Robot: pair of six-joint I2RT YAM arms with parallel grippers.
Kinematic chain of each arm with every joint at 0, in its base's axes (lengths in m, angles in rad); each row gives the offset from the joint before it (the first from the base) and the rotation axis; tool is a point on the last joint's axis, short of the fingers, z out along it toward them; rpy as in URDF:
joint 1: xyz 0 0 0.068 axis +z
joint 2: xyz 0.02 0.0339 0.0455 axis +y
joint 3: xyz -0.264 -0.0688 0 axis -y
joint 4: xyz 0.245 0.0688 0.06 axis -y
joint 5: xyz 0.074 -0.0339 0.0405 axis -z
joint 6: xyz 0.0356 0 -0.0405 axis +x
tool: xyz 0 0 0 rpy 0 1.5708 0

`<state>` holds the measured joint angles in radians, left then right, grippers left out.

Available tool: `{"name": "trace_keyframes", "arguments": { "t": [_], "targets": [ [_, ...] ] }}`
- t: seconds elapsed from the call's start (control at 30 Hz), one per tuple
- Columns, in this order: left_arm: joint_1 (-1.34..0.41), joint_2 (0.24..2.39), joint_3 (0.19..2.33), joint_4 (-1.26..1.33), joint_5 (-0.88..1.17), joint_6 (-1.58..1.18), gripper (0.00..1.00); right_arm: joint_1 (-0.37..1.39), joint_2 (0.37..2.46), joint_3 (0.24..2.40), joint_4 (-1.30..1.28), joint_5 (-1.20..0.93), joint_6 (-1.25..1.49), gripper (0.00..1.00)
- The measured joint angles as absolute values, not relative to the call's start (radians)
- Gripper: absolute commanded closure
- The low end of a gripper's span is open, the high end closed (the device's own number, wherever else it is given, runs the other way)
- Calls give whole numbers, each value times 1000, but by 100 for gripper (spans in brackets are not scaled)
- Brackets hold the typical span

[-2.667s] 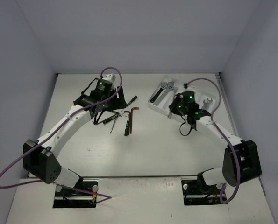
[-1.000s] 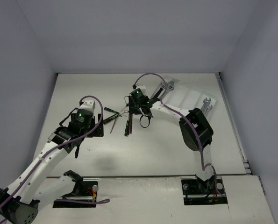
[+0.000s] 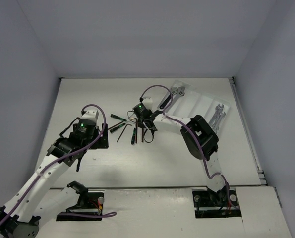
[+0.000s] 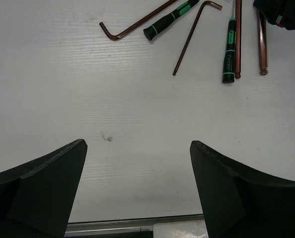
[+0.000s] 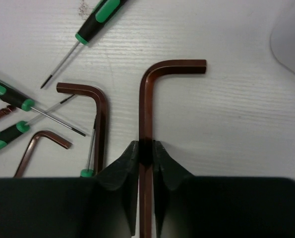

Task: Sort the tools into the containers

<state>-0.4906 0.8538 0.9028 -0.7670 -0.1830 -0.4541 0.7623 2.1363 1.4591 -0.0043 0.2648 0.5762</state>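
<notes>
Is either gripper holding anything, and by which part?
The right gripper pinches the thick hex key on its long shaft; the left gripper is open, empty.

Right gripper (image 5: 146,148) pinched tight on the long shank of the large hex key (image 5: 146,99), short leg pointing right. Smaller hex key (image 5: 101,114) lies just left; thin hex key (image 5: 43,136) lower left. Two crossed screwdrivers (image 5: 11,96) at left, another screwdriver (image 5: 95,22) at top. Tray corner (image 5: 291,39) upper right.

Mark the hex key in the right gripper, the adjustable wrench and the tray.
hex key (image 5: 146,109), right wrist view, on its long arm below the bend.
adjustable wrench (image 3: 165,100), top external view, on its black handle.
tray (image 3: 199,99), top external view, on a bare compartment floor.
</notes>
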Motion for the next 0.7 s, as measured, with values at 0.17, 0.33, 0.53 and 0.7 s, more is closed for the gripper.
{"name": "trace_keyframes", "arguments": {
  "t": [0.17,0.33,0.53,0.7],
  "targets": [
    [-490,855,903,-767,-182,-454,17,760,2079,1392,-39,288,572,100],
    [-490,866,903,-767,-181,-454,17,743,2008,1358,-112,289,563,100],
    [-490,879,903,-767,-181,-454,17,610,1794,1352,-130,287,552,100],
    [-490,881,903,-768,-181,-455,17,394,1668,1349,-108,288,548,100]
  ]
}}
